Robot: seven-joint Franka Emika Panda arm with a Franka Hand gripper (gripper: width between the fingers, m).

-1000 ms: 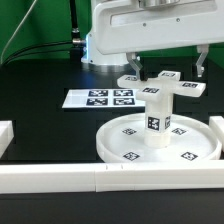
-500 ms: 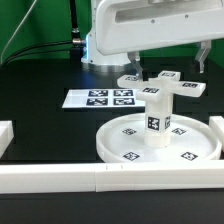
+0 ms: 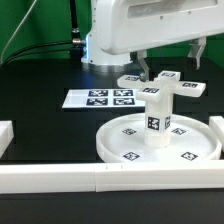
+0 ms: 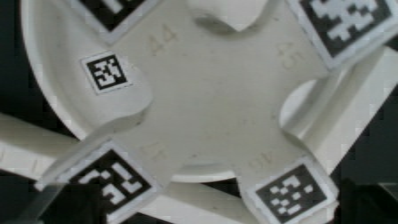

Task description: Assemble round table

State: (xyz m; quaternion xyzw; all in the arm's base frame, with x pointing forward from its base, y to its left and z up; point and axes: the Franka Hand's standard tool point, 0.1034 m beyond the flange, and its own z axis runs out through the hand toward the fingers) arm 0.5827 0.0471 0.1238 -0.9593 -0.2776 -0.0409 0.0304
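One round disc (image 3: 160, 142), rimmed, lying flat on the black table (image 3: 40, 75) toward the exterior view's right. One stubby post (image 3: 157, 116) standing upright on the disc's middle, a tag on its side. One cross-shaped piece (image 3: 162, 84) sitting on top of the post, tags on its arms; four tagged arms counted in the wrist view (image 4: 205, 105). Gripper (image 3: 170, 62) hanging just above the cross, holding nothing, fingers (image 3: 144, 66) spread wide to either side. One marker board (image 3: 99, 98) with four tags beside the disc. White border rails (image 3: 70, 178) along the near edge.
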